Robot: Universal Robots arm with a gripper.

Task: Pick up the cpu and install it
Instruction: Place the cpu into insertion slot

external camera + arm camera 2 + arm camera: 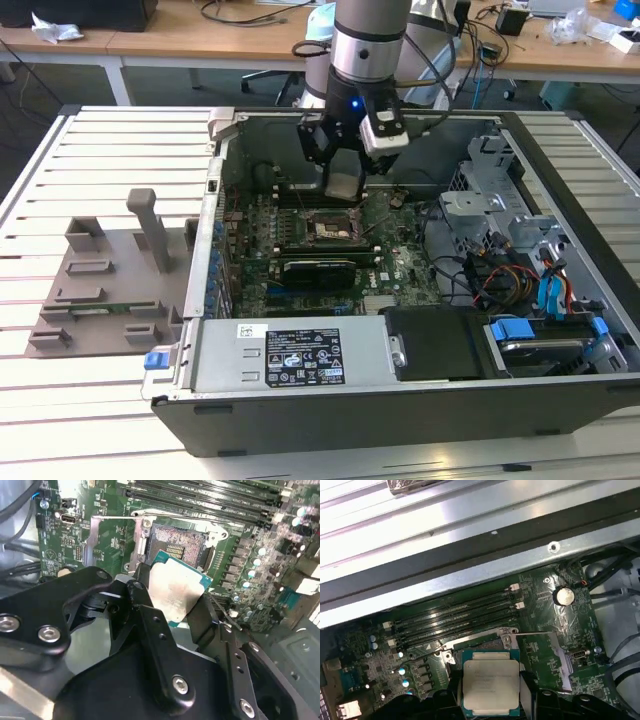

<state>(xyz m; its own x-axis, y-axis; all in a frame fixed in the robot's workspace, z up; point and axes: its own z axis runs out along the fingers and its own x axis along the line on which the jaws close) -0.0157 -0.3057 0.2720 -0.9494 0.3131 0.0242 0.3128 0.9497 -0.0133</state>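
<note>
A slatted white worktop (100, 150) carries an open computer case (400, 410), lying on its side, with a grey fixture (110, 280) beside it on the exterior view's left. The green motherboard (400, 270) fills the floor of the case. The arm (370, 40) reaches down into the case from above. Under it sits the socket frame (328, 230), its centre uncovered in the second wrist view (177, 542), with the long black memory slots (455, 617) just beyond. The pincer (172, 602) is clamped on the cpu (175, 592) by two opposite edges, one black finger (202, 617) on each side. The cpu hangs above the socket, not seated in it, silvery top up and slightly tilted, and both wrist views show its thin green rim (490, 682).
</note>
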